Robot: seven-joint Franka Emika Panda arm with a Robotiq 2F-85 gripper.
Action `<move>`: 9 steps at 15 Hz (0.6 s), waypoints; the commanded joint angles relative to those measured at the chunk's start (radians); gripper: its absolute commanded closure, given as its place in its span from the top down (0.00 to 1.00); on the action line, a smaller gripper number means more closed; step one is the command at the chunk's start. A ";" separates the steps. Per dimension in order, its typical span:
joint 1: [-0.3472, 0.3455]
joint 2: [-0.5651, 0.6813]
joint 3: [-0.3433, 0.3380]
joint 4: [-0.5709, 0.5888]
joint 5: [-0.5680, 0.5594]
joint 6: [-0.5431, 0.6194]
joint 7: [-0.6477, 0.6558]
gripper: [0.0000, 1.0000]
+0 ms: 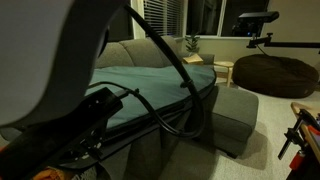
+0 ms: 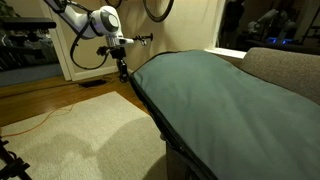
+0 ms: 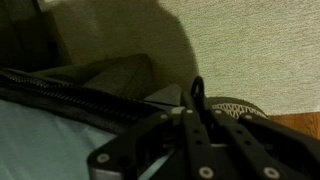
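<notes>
My gripper (image 3: 195,110) is shut, its two black fingers pressed together on a thin dark zipper pull (image 3: 197,90) that sticks out past the fingertips. A black zipper track (image 3: 70,95) runs in from the left toward the fingers along the edge of the teal cover (image 3: 30,140). In an exterior view the gripper (image 2: 123,72) points down at the far left corner of the teal cover (image 2: 220,95), right at its dark edge. The same cover (image 1: 140,80) lies spread over the grey couch (image 1: 235,115), half hidden behind the blurred arm (image 1: 55,50).
A light rug (image 2: 90,130) lies beside the couch, with wood floor (image 2: 40,100) and an orange cable (image 2: 40,120) beyond it. A white meshed object (image 3: 240,105) sits just past the fingertips. A brown bean bag (image 1: 275,72) and a small side table (image 1: 224,68) stand behind the couch.
</notes>
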 commanded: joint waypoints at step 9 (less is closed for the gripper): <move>0.012 0.024 0.066 0.133 0.031 -0.093 0.022 0.07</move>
